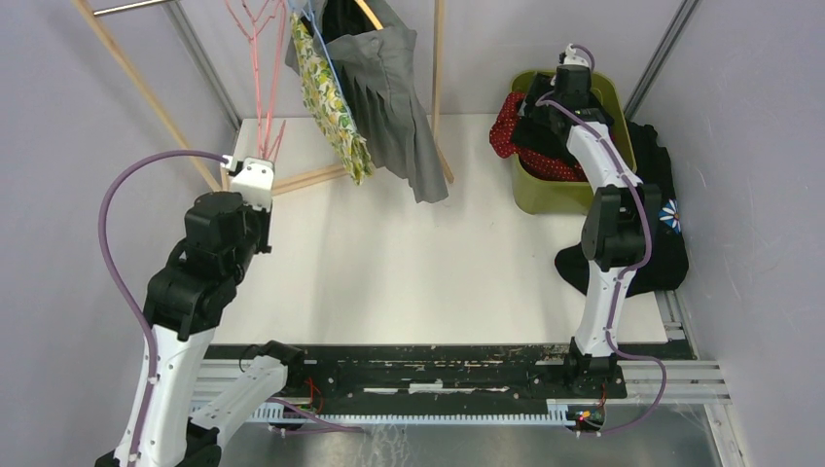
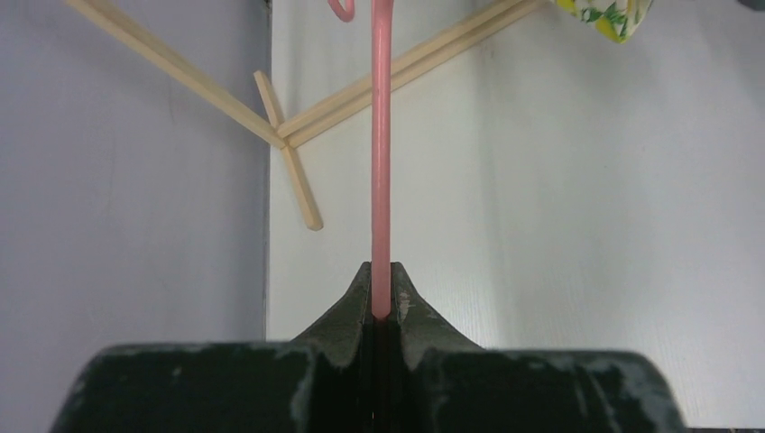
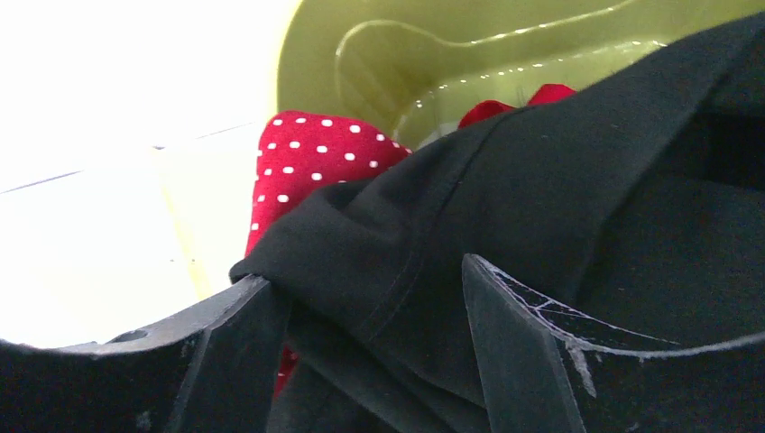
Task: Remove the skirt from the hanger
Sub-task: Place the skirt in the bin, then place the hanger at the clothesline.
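- Two arms are at work, well apart: your left one is at the rack on the left of the table [image 1: 418, 272], and your right one is over the green bin [image 1: 574, 195] at the far right.
- Your left gripper [image 2: 382, 275] is clamped on the pink hanger [image 2: 382, 162]. The two fingers are pressed together with the thin pink bar pinched between their tips.
- From above, the pink hanger runs up from that grip towards the top of the wooden rack [image 1: 146, 88].
- Your right gripper [image 3: 361, 271] has its fingers spread wide, and a fold of the black garment [image 3: 541, 162] lies between them. The fold touches the left finger; you cannot tell whether it touches the right one.
- That black garment shows a stitched band and lies heaped in the green bin, on top of a red polka-dot cloth [image 3: 316, 153] that spills over the bin's left rim.
- A grey pleated skirt [image 1: 399, 107] hangs from the rack at the back centre, its hem low over the table.
- Just to its left, touching it, hangs a yellow floral garment [image 1: 331, 97].
- Another dark garment [image 1: 666, 253] with a flower print lies by the bin at the table's right edge.
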Controlling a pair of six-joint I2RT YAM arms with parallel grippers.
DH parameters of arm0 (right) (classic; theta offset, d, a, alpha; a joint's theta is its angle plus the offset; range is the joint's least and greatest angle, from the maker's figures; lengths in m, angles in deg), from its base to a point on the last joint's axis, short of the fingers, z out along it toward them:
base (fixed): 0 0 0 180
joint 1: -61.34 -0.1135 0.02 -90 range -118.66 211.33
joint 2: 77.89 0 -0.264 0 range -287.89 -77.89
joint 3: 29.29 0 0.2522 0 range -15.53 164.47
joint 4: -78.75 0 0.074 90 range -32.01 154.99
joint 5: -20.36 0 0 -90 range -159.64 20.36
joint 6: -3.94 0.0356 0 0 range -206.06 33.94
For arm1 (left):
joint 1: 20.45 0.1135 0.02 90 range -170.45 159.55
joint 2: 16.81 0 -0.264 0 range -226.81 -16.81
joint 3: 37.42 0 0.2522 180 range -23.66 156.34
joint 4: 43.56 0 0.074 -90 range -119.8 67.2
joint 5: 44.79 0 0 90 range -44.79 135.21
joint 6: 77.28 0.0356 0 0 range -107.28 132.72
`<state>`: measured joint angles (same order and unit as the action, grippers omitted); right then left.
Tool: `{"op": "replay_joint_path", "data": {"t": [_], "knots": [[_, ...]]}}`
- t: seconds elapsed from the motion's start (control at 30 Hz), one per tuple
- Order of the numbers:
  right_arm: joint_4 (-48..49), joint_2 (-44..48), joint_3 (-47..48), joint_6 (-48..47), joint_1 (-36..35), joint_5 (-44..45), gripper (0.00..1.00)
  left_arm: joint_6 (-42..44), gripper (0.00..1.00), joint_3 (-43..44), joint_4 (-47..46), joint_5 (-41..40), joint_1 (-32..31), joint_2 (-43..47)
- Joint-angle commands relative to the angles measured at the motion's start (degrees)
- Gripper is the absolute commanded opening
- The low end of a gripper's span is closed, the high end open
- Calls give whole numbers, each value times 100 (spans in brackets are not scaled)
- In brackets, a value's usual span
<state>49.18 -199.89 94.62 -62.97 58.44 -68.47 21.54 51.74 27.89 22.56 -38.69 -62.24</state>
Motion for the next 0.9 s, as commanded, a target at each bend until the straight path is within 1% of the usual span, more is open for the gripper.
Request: {"op": "replay_joint_path", "data": {"t": [0.0,0.13,0.2,0.3,0.4,0.63,0.73,0.87], "knots": [[82,254,400,-202,-152,-180,75,-243,3,591,-141,482,13,29],[96,290,391,-228,-201,-184,76,-122,3,1114,10,1399,12,48],[123,313,338,-228,-217,-180,75,-100,3,1268,107,1548,16,44],[168,336,243,-231,-242,-178,75,-69,3,1384,180,1513,13,58],[204,328,201,-233,-239,-183,75,-164,3,1492,-3,1238,13,115],[243,237,260,-219,-245,-194,75,-149,3,1576,-812,-81,10,289],[262,192,244,-196,-245,-222,75,-102,3,1624,-1097,-433,13,283],[285,131,257,-165,-242,-243,75,54,3,1850,-1047,-723,10,-84]]}}
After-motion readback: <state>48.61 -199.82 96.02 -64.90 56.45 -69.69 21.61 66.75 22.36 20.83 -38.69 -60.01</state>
